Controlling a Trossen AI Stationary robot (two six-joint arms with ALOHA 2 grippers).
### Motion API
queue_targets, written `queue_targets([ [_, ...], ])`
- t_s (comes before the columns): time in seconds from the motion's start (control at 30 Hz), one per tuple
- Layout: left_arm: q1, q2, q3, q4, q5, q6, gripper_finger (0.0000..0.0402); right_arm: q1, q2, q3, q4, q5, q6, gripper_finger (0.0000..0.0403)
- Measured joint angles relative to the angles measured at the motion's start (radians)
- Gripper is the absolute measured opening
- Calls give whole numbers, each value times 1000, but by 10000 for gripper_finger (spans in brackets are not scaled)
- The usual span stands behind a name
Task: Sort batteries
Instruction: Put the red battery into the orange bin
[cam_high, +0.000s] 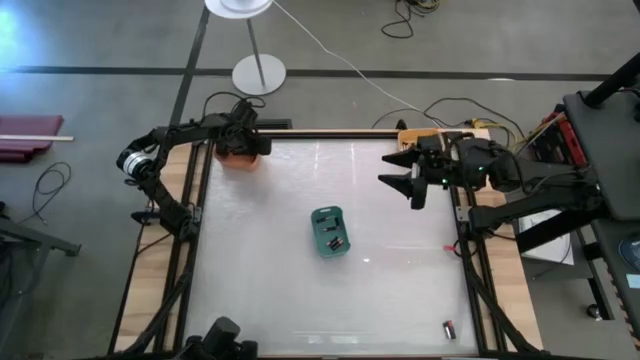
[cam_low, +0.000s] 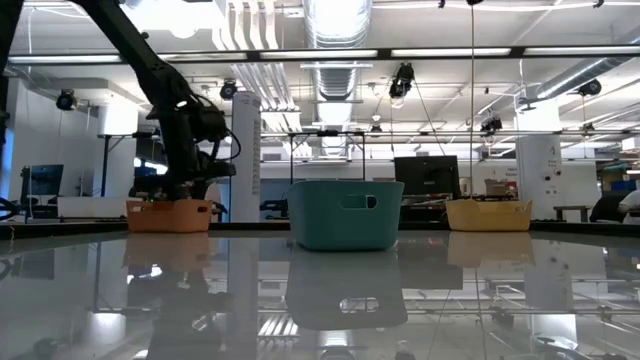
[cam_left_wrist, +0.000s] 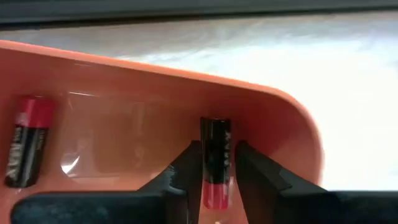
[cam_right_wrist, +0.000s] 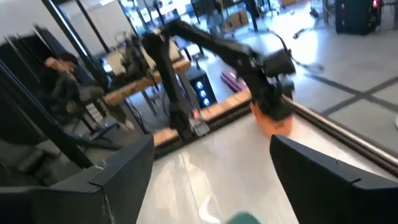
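My left gripper (cam_high: 240, 148) reaches down into the orange bin (cam_high: 238, 158) at the table's far left and is shut on a black-and-red battery (cam_left_wrist: 216, 163). A second black-and-red battery (cam_left_wrist: 26, 149) lies on the orange bin's floor (cam_left_wrist: 124, 143). My right gripper (cam_high: 410, 178) hovers open and holds nothing at the far right, near the yellow bin (cam_low: 488, 214). The teal bin (cam_high: 330, 231) at the table's middle holds a few batteries. One loose battery (cam_high: 449, 328) lies on the table near the front right corner. My left gripper pinches the battery's long sides (cam_left_wrist: 214, 177) between its two fingers (cam_left_wrist: 189, 171), toward its red end. The fingers run along the battery, whose black end (cam_left_wrist: 214, 124) points at the bin's wall. Whether the battery rests on the bin's floor, I cannot tell.
The three bins stand apart: orange at the far left (cam_low: 168, 215), teal in the middle (cam_low: 345, 213), yellow at the far right. The white table top (cam_high: 260, 290) lies open around the teal bin. Wooden rails and a metal frame (cam_high: 478, 290) border the table.
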Motion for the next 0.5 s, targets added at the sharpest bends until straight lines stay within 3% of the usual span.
queue_targets([
  [0.3, 1, -146, 0, -153, -55, -18, 129, 0, 17, -2, -210, 0, -5, 338],
  [0.5, -9, -314, 0, -254, -66, -43, 176, 26, 48, -50, -619, 1, 136, 341],
])
